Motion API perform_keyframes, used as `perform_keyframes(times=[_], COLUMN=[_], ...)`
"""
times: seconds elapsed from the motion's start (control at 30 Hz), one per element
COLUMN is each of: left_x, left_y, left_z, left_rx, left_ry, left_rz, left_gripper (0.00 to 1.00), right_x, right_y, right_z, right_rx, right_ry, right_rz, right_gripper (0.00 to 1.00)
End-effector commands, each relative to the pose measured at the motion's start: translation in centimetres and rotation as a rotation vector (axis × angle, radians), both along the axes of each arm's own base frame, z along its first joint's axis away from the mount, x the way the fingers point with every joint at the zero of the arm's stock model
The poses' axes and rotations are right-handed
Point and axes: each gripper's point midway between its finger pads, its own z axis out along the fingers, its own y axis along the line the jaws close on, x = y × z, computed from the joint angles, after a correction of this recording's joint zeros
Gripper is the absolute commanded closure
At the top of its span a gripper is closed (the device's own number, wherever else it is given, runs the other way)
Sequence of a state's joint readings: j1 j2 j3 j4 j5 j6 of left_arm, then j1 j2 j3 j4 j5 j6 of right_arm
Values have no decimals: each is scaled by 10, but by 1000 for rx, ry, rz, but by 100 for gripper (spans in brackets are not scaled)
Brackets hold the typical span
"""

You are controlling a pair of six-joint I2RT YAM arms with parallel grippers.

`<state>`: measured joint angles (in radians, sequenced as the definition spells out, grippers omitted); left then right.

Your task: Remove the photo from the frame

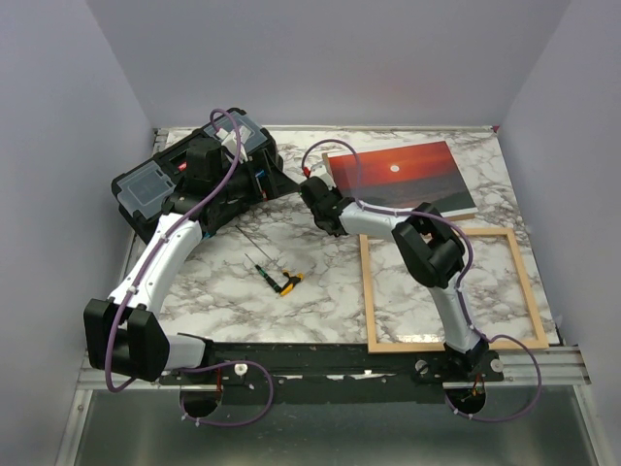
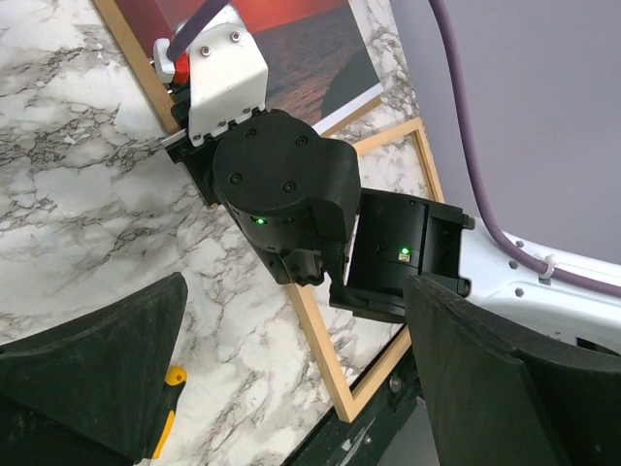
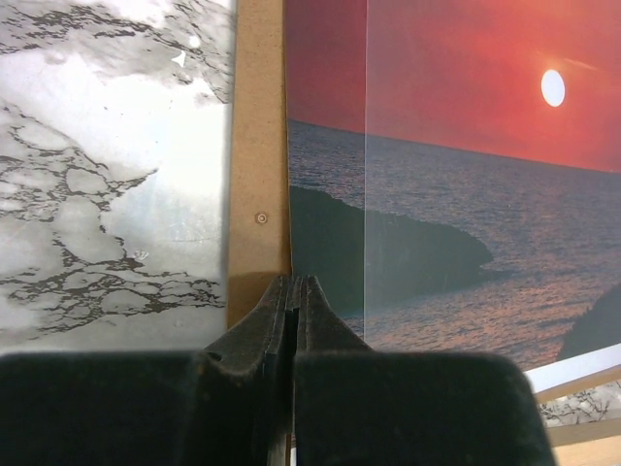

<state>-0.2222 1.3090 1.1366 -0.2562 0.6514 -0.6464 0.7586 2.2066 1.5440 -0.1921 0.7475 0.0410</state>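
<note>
The photo, a red sunset print, lies at the back right on a brown backing board. It also shows in the right wrist view and the left wrist view. The light-wood frame lies apart from it, flat on the table at the near right, with marble showing through it; it also shows in the left wrist view. My right gripper is shut, its tips at the photo's left edge where it meets the board. My left gripper is open and empty, above the table left of the right wrist.
A black toolbox with clear-lidded compartments stands at the back left under the left arm. A yellow-and-black screwdriver lies on the marble mid-table, also in the left wrist view. Purple walls close three sides.
</note>
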Motion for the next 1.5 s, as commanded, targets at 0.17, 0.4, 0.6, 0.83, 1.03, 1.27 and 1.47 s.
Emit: perform_keyframes(times=[0.17,0.4,0.6,0.83,1.03,1.27,1.47], left_x=[10,19,29,52,57,58,62], left_y=[3,-6,-34,-69,-92,-113,-126], left_z=[-9,-46,-61,-77,-103,-124,-142], left_rx=[-13,-233,-281,-311,-347,-417,-413], left_ry=[63,252,329,362,464,503,468], left_rz=[42,154,166,202,185,185,212], left_gripper=[3,9,6,8,7,13,23], right_x=[-3,-8,-14,-19,-43,-61,-74], right_y=[-4,-5,-2,-3,-17,-84,-139], right_z=[22,47,63,59,72,92,98], right_rx=[29,134,205,292,355,505,584], right_ry=[-108,-203,-238,-183,-95,-88,-119], right_rz=[29,54,91,102,102,-108,-227], right_gripper=[100,100,100,100,74,57,55])
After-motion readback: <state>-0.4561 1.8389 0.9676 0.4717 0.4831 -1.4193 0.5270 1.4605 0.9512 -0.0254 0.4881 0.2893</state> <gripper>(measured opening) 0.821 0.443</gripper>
